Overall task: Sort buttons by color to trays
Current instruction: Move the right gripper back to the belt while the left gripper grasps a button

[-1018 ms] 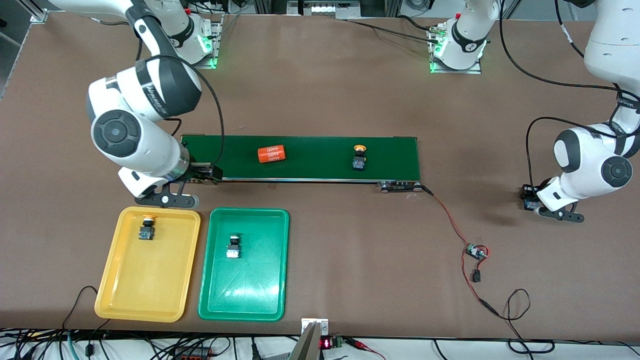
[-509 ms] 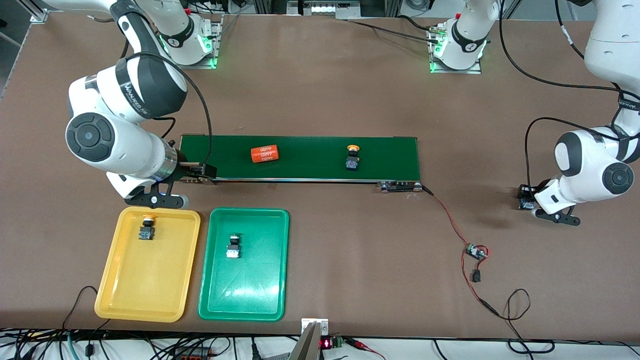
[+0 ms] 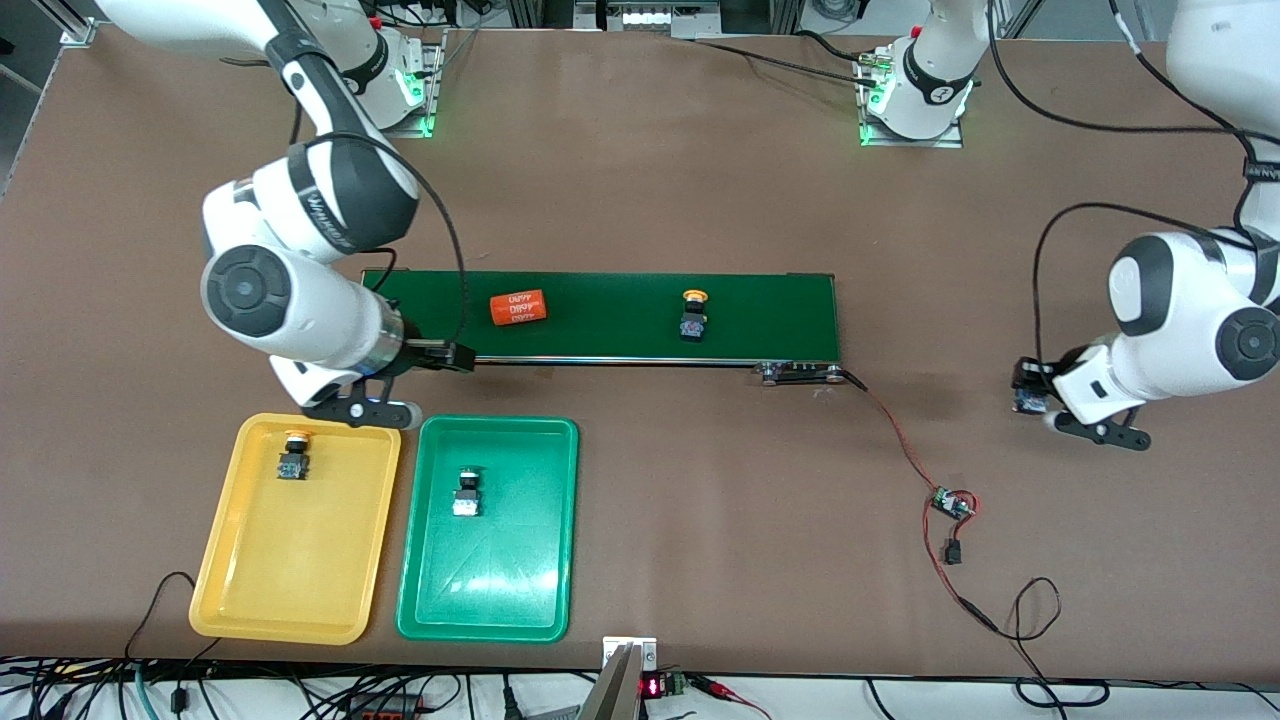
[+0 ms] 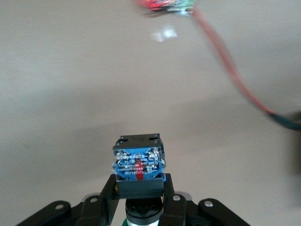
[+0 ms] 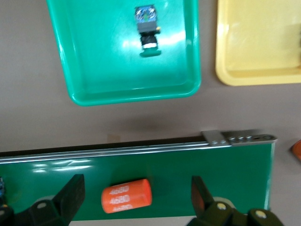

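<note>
My left gripper (image 3: 1030, 397) is shut on a button (image 4: 139, 162) with a blue-and-black body, held over bare table toward the left arm's end; a sliver of green shows at its cap. My right gripper (image 3: 455, 357) is open and empty over the conveyor belt's end next to the trays. In the right wrist view its fingers (image 5: 74, 187) frame the orange "4680" cylinder (image 5: 127, 195). A yellow-capped button (image 3: 692, 315) lies on the belt. Another yellow-capped button (image 3: 294, 455) lies in the yellow tray (image 3: 235, 560). A green-capped button (image 3: 466, 492) lies in the green tray (image 3: 500, 590).
The long dark green conveyor belt (image 3: 620, 340) crosses the middle of the table with the orange cylinder (image 3: 519, 307) on it. A red wire (image 3: 895, 435) runs from the belt's end to a small circuit board (image 3: 950, 503) on the table.
The cylinder and the yellow-capped button on the belt have moved toward the right arm's end. My right arm shifted a little over the belt's end. My left gripper moved a little toward the belt with its button.
</note>
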Controlling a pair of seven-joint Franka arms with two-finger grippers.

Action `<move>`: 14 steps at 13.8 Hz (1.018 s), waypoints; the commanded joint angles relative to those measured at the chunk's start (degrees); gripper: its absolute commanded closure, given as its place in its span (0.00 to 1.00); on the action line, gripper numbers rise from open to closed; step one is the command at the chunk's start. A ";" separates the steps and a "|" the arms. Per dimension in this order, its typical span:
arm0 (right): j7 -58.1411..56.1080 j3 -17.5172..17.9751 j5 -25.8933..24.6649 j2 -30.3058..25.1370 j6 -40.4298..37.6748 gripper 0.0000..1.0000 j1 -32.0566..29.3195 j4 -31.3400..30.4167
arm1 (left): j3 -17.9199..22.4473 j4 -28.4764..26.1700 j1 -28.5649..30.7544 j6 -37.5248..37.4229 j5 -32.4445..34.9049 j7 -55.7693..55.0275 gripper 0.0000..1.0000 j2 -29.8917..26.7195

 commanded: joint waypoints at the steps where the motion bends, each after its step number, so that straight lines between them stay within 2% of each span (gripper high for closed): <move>1: 5.21 0.47 0.82 0.24 0.28 0.00 2.09 -0.02 | -3.31 -1.86 -4.68 -3.61 -1.73 -10.67 1.00 -4.95; 2: 6.79 0.47 0.64 0.50 0.36 0.00 3.15 -0.02 | -4.11 -2.56 -6.70 -3.61 -2.43 -13.32 1.00 -5.21; 4: 9.96 0.56 0.64 1.38 0.72 0.00 4.21 -0.11 | -4.64 -2.83 -10.83 -3.61 -8.22 -18.86 1.00 -4.69; 6: 10.68 0.56 0.73 1.38 2.98 0.00 5.09 -1.95 | -4.73 -3.53 -15.14 -2.47 -9.73 -19.23 1.00 -3.03; 9: 13.40 0.56 -0.41 -0.28 9.22 0.00 5.79 -6.95 | -4.82 -3.62 -18.58 -0.28 -12.98 -19.32 1.00 -0.57; 10: 13.40 1.17 -3.20 -1.85 11.94 0.00 5.71 -9.93 | -4.73 -4.15 -19.63 0.34 -13.16 -19.32 1.00 0.22; 12: 13.40 2.75 -7.25 -4.14 15.81 0.00 5.18 -14.59 | -4.73 -7.21 -21.48 4.80 -13.16 -19.32 1.00 0.41; 14: 13.49 2.93 -7.27 -6.78 19.86 0.00 5.01 -19.16 | -4.73 -9.24 -21.84 8.50 -13.16 -19.41 0.99 0.50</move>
